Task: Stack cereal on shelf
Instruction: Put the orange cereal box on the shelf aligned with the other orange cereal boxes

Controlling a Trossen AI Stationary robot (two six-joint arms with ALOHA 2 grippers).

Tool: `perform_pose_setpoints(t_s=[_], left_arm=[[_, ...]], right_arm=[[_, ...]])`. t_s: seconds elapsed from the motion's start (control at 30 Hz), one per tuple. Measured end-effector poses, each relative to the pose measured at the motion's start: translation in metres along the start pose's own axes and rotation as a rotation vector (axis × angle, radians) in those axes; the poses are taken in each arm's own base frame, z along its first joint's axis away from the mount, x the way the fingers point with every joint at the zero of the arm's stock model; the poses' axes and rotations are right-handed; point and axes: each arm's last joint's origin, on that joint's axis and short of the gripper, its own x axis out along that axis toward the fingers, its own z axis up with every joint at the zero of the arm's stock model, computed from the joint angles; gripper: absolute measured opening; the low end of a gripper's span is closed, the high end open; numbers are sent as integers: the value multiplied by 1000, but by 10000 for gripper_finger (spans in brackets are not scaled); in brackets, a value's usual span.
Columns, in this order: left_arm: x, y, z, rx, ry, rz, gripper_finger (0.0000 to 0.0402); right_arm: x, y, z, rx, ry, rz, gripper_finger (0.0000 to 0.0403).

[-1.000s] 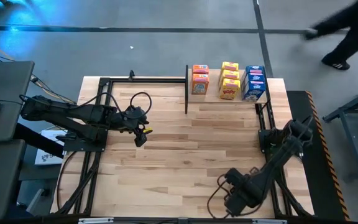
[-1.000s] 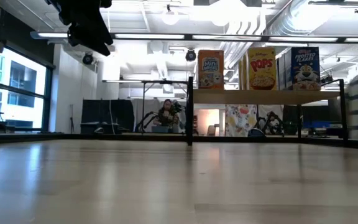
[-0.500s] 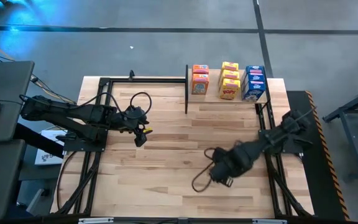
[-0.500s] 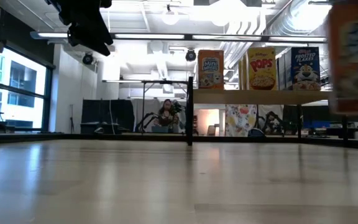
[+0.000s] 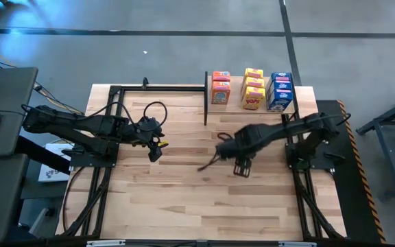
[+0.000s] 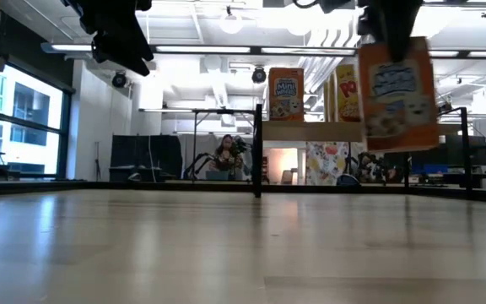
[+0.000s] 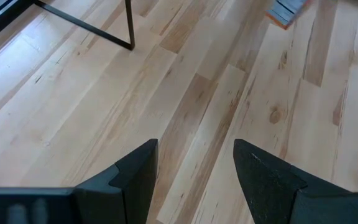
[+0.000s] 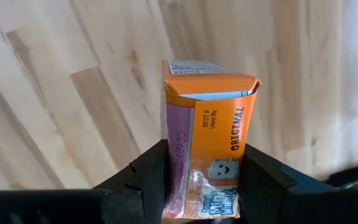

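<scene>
Right wrist view: right hand (image 8: 199, 180) grips an orange cereal box (image 8: 207, 130) between its fingers, held above the tabletop (image 5: 184, 185) in front of the shelf (image 5: 252, 108). Left hand (image 7: 194, 174) hangs open, empty, well apart.

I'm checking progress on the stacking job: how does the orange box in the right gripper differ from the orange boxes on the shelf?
The held orange box hangs above the tabletop, clamped by the right gripper; the shelved orange boxes rest on the shelf. The held one is alone; the shelved ones stand one behind another. All share the same orange packaging.
</scene>
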Motion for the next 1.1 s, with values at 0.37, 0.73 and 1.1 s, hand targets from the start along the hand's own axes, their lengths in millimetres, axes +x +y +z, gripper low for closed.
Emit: perform_pose_setpoints(t_s=[0.37, 0.73, 1.1], left_arm=[[0, 0, 0, 0, 0, 0, 200], [0, 0, 0, 0, 0, 0, 200], [0, 0, 0, 0, 0, 0, 200]], right_arm=[[-32, -59, 30, -99, -141, 6, 157], [-48, -105, 40, -248, -206, -59, 157], [-65, -121, 45, -336, -295, -115, 157]])
